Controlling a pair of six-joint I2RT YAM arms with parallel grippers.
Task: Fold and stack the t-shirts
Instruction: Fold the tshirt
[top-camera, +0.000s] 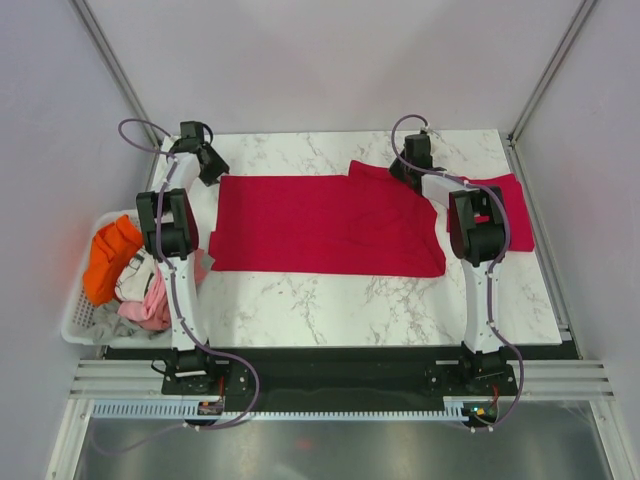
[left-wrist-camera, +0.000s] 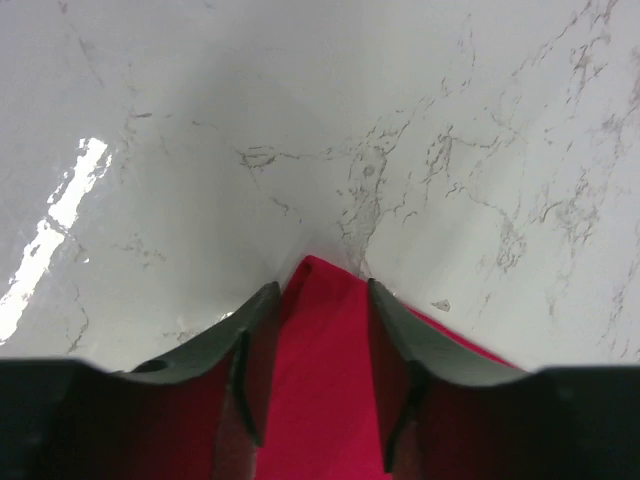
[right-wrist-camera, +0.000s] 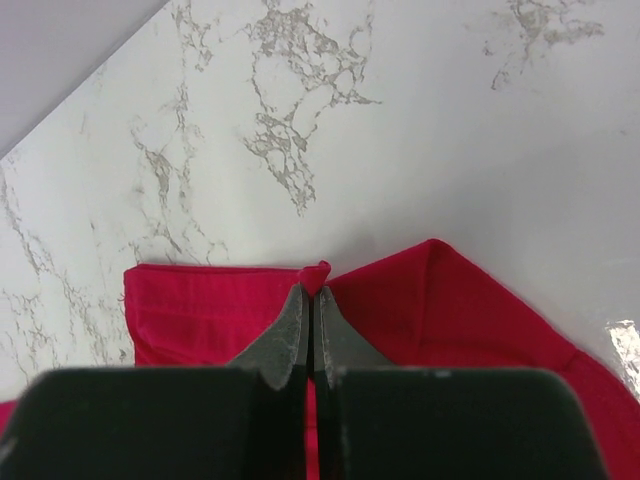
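- On the white marble-patterned table, a spread crimson-red t-shirt of soft cloth is lying flat as a wide rectangle across the middle, reaching from one arm to the other.
- At the far left corner of the spread crimson-red t-shirt, the left gripper is hanging low over the tabletop.
- Its dark curved fingers are standing partly apart, one on each side of a pointed tip of red cloth that is running up between them. The pads are not pressing together on the cloth. Whether they are brushing it, I cannot tell.
- At the far edge of the same shirt, near its right end where a sleeve is sticking out, the right gripper is sitting down on the cloth.
- Its two fingertips are pressing tight against each other and are pinching a small raised tuft of the red fabric between them.
- Near the table's right edge, a folded crimson-red t-shirt is lying as a smaller block. The right arm is covering part of it, so whether it is touching the spread one is not clear.
- Beside the left arm, off the table's left edge, a white plastic basket is holding a bright orange garment and some pink and pale clothes.
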